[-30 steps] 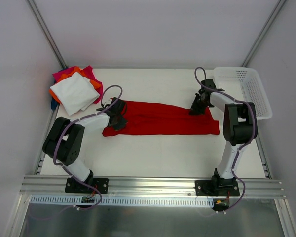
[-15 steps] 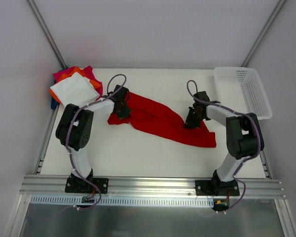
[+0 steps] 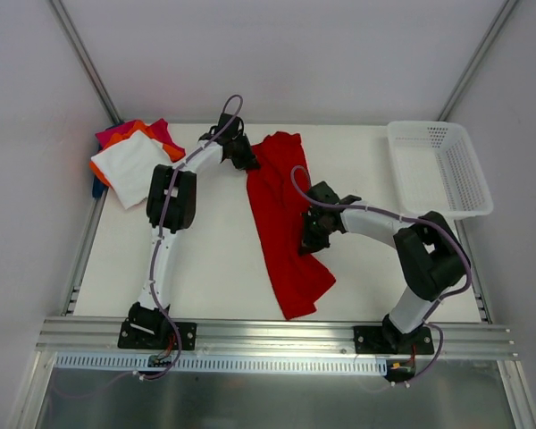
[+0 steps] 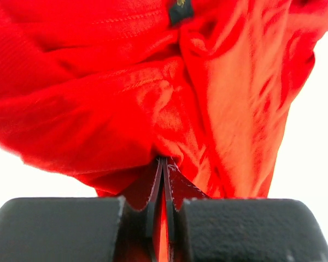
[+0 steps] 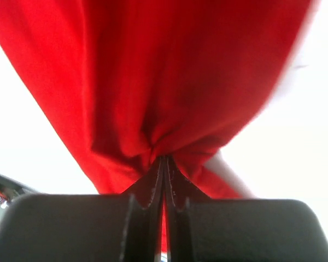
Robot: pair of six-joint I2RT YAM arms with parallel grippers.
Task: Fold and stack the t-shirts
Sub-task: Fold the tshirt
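Note:
The red t-shirt point(image 3: 281, 214) lies as a long folded strip from the table's back centre to its front edge. My left gripper point(image 3: 247, 157) is shut on its far end near the collar; the left wrist view shows the cloth point(image 4: 153, 98) bunched at the jaw tips point(image 4: 163, 161). My right gripper point(image 3: 308, 239) is shut on the strip's right edge lower down; the right wrist view shows red cloth point(image 5: 169, 82) pinched at the tips point(image 5: 164, 158). A stack of folded white point(image 3: 132, 168), orange point(image 3: 128, 131) and magenta point(image 3: 161, 130) shirts sits at the back left.
A white mesh basket point(image 3: 447, 165) stands at the back right of the table. A bit of blue point(image 3: 97, 189) shows under the stack at the table's left edge. Metal frame rails run along the left, right and front edges.
Both grippers have swung the red shirt from lying left-to-right into a back-to-front strip. The left gripper moved to the back centre; the right gripper moved left and toward the front.

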